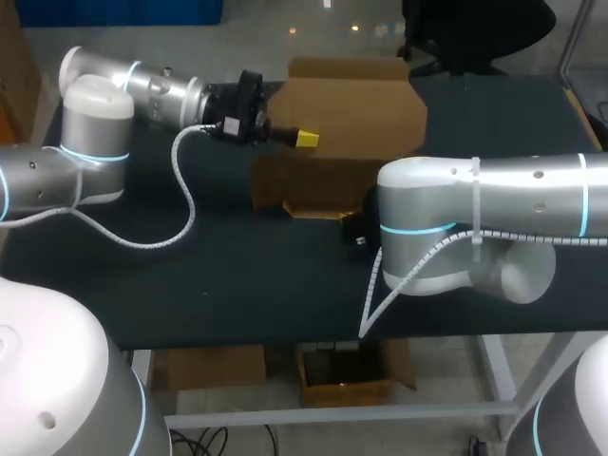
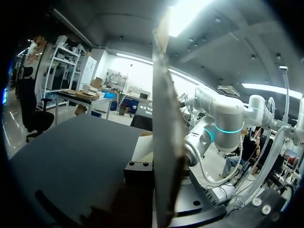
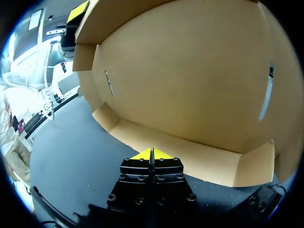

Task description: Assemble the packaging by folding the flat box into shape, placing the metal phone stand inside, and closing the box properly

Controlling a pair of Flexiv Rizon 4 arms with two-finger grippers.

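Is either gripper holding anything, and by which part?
The left gripper pinches the cardboard box by the top edge of a side wall. The right gripper is shut, holding nothing.

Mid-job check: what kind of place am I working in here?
Probably a robotics lab workbench set up for packaging trials: a dark matte table, the left arm and right arm reaching over it, and a partly folded cardboard box between them.

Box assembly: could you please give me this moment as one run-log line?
stage: box partly formed, top open | left gripper: shut on box wall | right gripper: shut, tips at bottom flap edge
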